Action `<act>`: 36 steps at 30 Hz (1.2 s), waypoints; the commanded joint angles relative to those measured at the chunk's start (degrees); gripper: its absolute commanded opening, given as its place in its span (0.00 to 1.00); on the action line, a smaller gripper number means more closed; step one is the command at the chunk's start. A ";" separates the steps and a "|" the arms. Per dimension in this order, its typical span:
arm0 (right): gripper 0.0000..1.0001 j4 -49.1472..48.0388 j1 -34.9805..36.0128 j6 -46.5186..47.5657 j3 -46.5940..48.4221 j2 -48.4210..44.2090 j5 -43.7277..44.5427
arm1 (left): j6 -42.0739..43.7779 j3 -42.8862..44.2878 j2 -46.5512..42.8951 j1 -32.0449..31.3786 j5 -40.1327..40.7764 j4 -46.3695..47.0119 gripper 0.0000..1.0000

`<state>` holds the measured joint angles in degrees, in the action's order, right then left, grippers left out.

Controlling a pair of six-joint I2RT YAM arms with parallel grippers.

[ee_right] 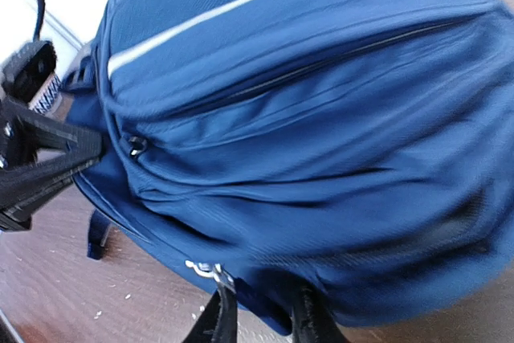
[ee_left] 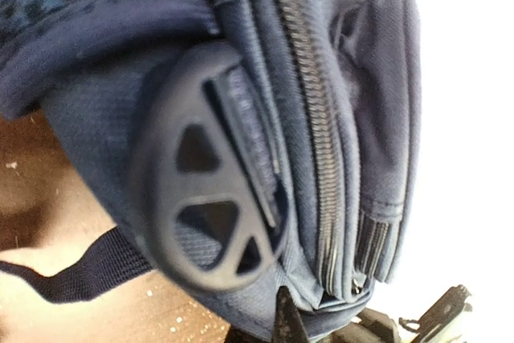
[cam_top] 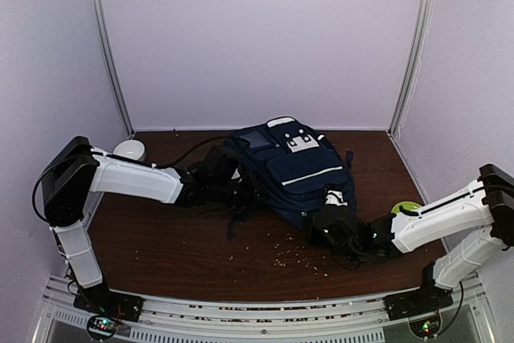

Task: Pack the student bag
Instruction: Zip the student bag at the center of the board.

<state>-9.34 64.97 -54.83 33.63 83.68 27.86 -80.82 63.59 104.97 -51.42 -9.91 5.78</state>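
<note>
Looking down, you find the student bag mid-table, its long axis slanting far-left to near-right. Your right gripper meets its near end and seems clamped on a zipper's pull tab. The left gripper is at the bag's left flank; whether it grips, you cannot tell.

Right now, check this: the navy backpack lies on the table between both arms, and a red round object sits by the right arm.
The round object by the right arm is lime green, not red, per the top external view. The navy backpack does lie on the table between both arms.
</note>
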 commanded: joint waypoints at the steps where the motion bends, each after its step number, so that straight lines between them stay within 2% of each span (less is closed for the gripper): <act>1: 0.26 9.45 -0.15 -2.88 -5.52 -10.00 6.09 | 2.67 -0.99 -5.87 -0.68 0.50 3.01 0.00; 3: 0.28 8.42 -0.28 -1.51 -8.34 -14.42 5.29 | 2.77 -1.18 -6.15 -0.61 0.59 3.01 0.00; 6: 0.33 -5.96 -0.15 6.68 -14.69 -20.91 -2.12 | 2.85 -0.94 -6.31 -0.61 0.42 3.20 0.00; 9: 0.34 -10.43 -0.01 9.55 -16.39 -24.13 -5.56 | 3.08 -0.22 -6.48 -0.61 0.56 2.79 0.00; 13: 0.37 -13.93 -0.02 13.90 -13.92 -21.60 -12.04 | 3.46 1.14 -6.57 -0.70 0.68 1.81 0.00; 18: 0.40 -18.33 -0.02 13.10 -11.65 -14.67 -15.43 | 3.65 1.73 -6.87 -0.70 0.94 1.10 0.00; 24: 0.40 -13.88 0.12 9.59 -6.92 -7.64 -11.04 | 4.15 2.27 -6.96 -0.79 1.03 0.26 0.00; 29: 0.39 -9.52 0.16 8.91 -3.86 -5.52 -6.74 | 4.32 2.41 -6.75 -0.79 0.87 0.06 0.00; 36: 0.35 -3.93 0.09 7.49 -0.59 -2.64 -5.22 | 4.35 2.76 -6.53 -0.79 0.51 0.18 0.00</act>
<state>-18.35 64.97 -45.71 30.87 79.29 19.68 -78.28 63.29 101.89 -51.86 -9.02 1.58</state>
